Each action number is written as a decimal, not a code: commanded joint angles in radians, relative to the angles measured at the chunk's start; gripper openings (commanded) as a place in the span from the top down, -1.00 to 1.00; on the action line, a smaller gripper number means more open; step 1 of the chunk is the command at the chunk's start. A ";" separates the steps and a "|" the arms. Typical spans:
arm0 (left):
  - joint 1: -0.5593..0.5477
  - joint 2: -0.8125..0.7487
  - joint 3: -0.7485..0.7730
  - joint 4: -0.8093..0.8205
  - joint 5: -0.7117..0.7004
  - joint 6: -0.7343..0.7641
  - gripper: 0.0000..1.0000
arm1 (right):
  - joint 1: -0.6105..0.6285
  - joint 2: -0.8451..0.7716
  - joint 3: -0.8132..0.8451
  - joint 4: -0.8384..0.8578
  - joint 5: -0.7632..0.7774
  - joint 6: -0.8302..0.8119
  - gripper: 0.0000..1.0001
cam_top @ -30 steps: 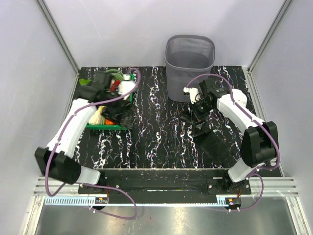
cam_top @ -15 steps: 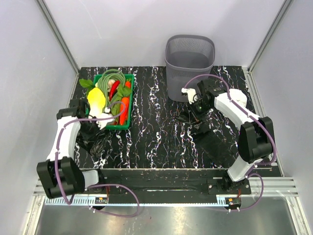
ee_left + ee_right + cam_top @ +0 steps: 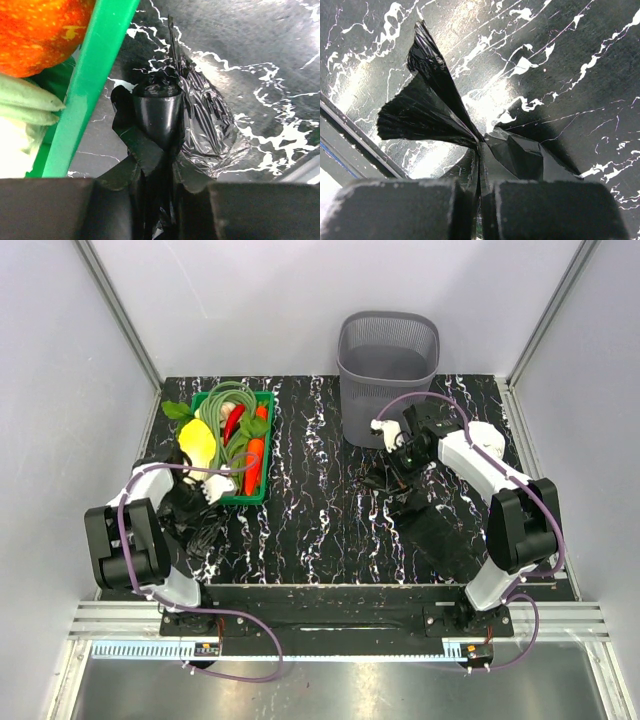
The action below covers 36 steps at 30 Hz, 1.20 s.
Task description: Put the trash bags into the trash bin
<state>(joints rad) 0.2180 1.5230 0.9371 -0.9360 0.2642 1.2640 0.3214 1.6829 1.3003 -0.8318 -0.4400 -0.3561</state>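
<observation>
The grey mesh trash bin (image 3: 388,360) stands at the back of the table. My left gripper (image 3: 196,502) is shut on a crumpled black trash bag (image 3: 190,527) just off the near left corner of the green crate. In the left wrist view the jaws (image 3: 157,185) pinch the film, and the bag (image 3: 212,132) spreads over the table. My right gripper (image 3: 399,468) is shut on a second black trash bag (image 3: 440,530), which trails toward the near right. In the right wrist view the jaws (image 3: 481,186) pinch its folds (image 3: 420,112) low over the table.
A green crate (image 3: 228,498) of toy vegetables and fruit sits at the left, with its rim (image 3: 95,75) close beside my left gripper. The table is black marble-patterned (image 3: 310,510). Grey walls and metal posts enclose it.
My left arm has pulled back from over the crate to the near left, taking the black bag off the crate and down to the table. My right gripper has barely moved.
</observation>
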 commanded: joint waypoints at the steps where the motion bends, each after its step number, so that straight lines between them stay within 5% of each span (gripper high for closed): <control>1: 0.018 0.037 -0.021 0.098 -0.048 0.032 0.39 | -0.005 -0.028 -0.004 0.023 -0.017 -0.006 1.00; 6: 0.050 0.028 -0.001 0.097 -0.022 0.023 -0.36 | -0.005 -0.045 0.013 0.004 -0.020 -0.003 1.00; 14: 0.070 -0.109 0.040 0.017 0.073 0.003 -0.91 | -0.005 -0.058 0.070 -0.039 -0.017 -0.001 1.00; 22: 0.035 -0.238 0.242 -0.147 0.286 -0.119 -0.98 | -0.005 -0.143 0.030 -0.044 0.061 0.000 1.00; 27: -0.262 -0.230 0.466 -0.022 0.230 -0.435 -0.98 | -0.021 -0.224 0.010 -0.047 0.099 0.008 1.00; 32: -0.486 -0.031 0.744 0.172 0.153 -0.624 -0.98 | -0.054 -0.281 0.010 -0.049 0.115 0.032 1.00; 36: -0.584 0.228 1.053 0.209 0.138 -0.594 -0.98 | -0.088 -0.307 0.019 -0.046 0.141 0.058 1.00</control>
<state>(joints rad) -0.3019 1.5352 1.7603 -0.8368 0.4362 0.7399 0.2630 1.4185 1.3144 -0.8799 -0.3408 -0.3328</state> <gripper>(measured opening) 0.988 0.008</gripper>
